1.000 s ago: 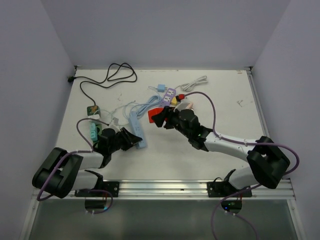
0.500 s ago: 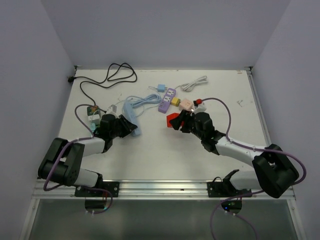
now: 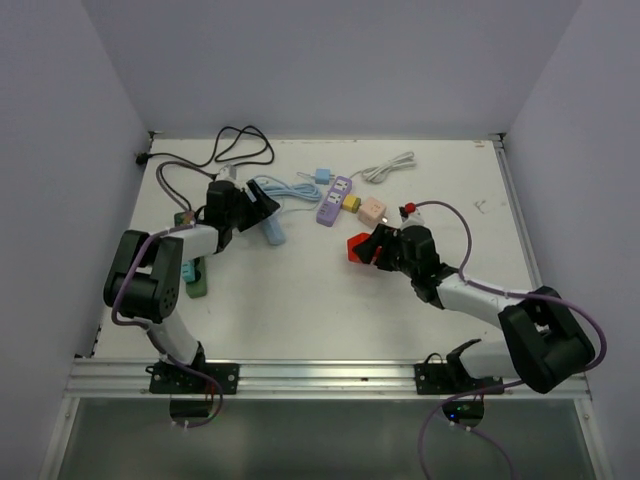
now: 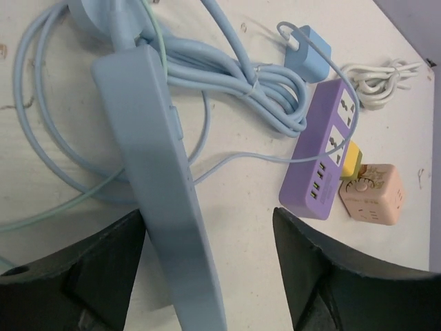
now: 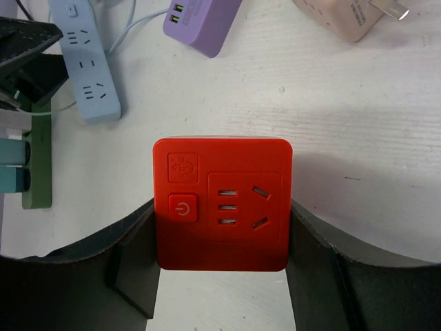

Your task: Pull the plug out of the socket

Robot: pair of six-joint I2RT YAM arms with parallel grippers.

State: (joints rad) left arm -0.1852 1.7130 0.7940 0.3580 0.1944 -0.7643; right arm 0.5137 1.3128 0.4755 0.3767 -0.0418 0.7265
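**Red socket gripped on the right, blue strip loose on the left**

I have the red socket squeezed between the right fingers, one finger pressed to each side wall. Its slotted face and power button are turned up to the wrist camera. I cannot tell whether it sits on the tabletop or just above it.

Beyond the right fingertips lie a purple power strip and a pink cube adapter, both apart from the socket. Off to the left of these fingers is a green strip.

The left fingers are spread wide with the blue power strip running lengthwise between them. It touches one finger and leaves a clear gap to the other, so nothing is clamped. Ahead of the left fingertips is the strip's own coiled blue cord. Past that cord are a small blue charger and a white cable.

In the overhead view the two sets of fingers are well apart.
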